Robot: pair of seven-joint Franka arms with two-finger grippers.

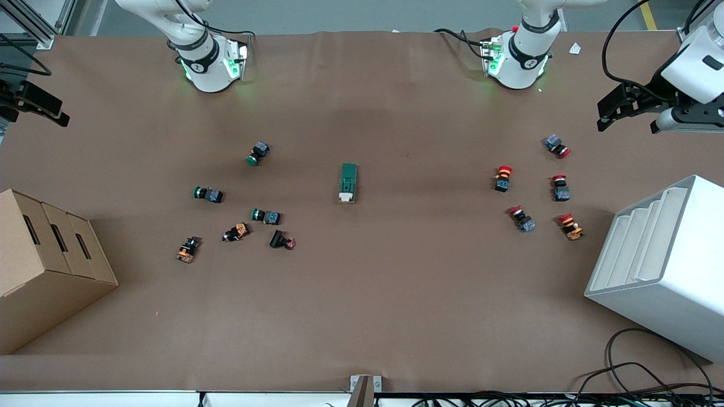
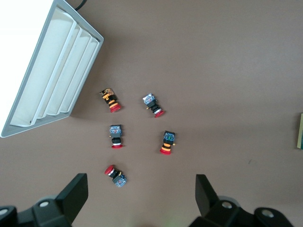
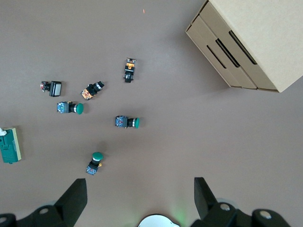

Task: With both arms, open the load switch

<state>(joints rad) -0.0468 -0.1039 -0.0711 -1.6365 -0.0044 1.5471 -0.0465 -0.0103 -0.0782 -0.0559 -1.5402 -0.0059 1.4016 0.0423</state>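
At the middle of the brown table [image 1: 362, 316], roughly midway between the two arms' ends, the load switch [image 1: 348, 182] lies flat and untouched, its long axis running toward the front camera and its white lever end on the nearer side. The left gripper [image 1: 608, 116] hangs in the air at the left arm's end of the table, over bare paper near the red push buttons [image 1: 557, 189], tilted downward from a wrist that is cut off by the picture's edge; its fingers [image 2: 75, 196] stand wide apart with nothing between them. The right gripper [image 1: 56, 116] hangs over the table edge at the right arm's end, only partly in view, and its fingers [image 3: 75, 198] are likewise spread wide and hold nothing. Both arms wait well apart from the switch. In the left wrist view only a thin sliver of the switch shows at the picture's edge; in the right wrist view it is also cut off. The green push buttons [image 1: 257, 153] and orange ones lie scattered near the cardboard box [image 1: 39, 265], and a white rack [image 1: 673, 265] stands near the red buttons. Small markings on the buttons are too fine to make out.
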